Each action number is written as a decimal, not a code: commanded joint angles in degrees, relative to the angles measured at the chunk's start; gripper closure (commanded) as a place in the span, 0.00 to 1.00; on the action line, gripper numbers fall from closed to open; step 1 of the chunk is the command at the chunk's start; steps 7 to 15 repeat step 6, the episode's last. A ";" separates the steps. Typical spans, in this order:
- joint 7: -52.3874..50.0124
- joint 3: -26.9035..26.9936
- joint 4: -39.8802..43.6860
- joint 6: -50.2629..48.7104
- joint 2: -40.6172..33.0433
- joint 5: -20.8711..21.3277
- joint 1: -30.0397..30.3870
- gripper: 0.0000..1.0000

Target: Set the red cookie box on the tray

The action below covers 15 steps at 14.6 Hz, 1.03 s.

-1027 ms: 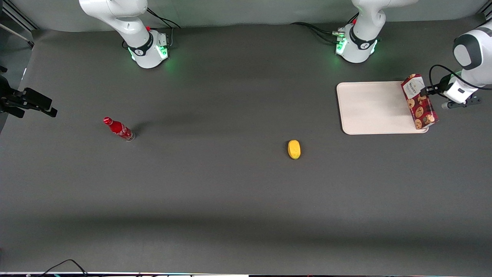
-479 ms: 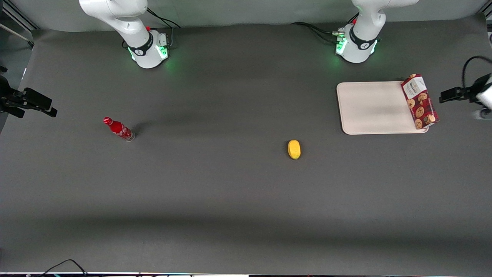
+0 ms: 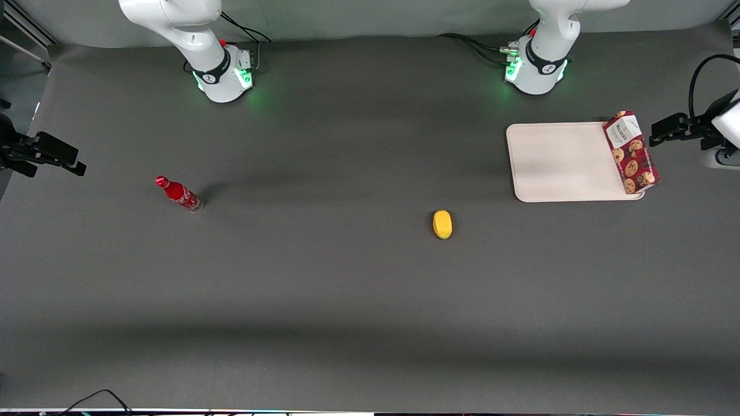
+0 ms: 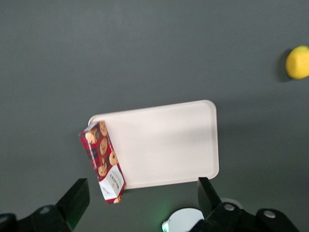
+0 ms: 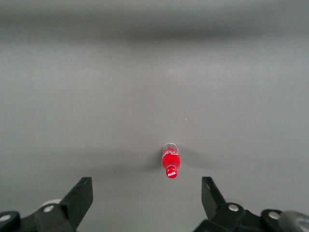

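Observation:
The red cookie box (image 3: 631, 153) rests on the cream tray (image 3: 561, 162), along the tray's edge toward the working arm's end of the table. Its white label end points away from the front camera. Its nearer end reaches slightly past the tray's rim. My left gripper (image 3: 659, 132) is raised beside the box, farther toward the working arm's end, apart from it. In the left wrist view the gripper (image 4: 141, 193) is wide open and empty, with the box (image 4: 103, 162) and the tray (image 4: 164, 145) below it.
A yellow lemon-like object (image 3: 442, 224) lies on the table nearer the front camera than the tray; it also shows in the left wrist view (image 4: 298, 62). A small red bottle (image 3: 178, 193) stands toward the parked arm's end. The working arm's base (image 3: 535, 66) stands farther from the camera than the tray.
My gripper was at the box one second ago. It has let go and drawn away toward the working arm's end of the table. The box stays on the tray.

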 commanded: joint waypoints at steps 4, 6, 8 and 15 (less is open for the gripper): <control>0.02 -2.32 6.36 -3.84 1.85 -0.70 0.07 0.00; -0.51 -3.38 6.80 -4.28 1.85 -0.70 0.07 0.00; -0.51 -3.38 6.80 -4.28 1.85 -0.70 0.07 0.00; -0.51 -3.38 6.80 -4.28 1.85 -0.70 0.07 0.00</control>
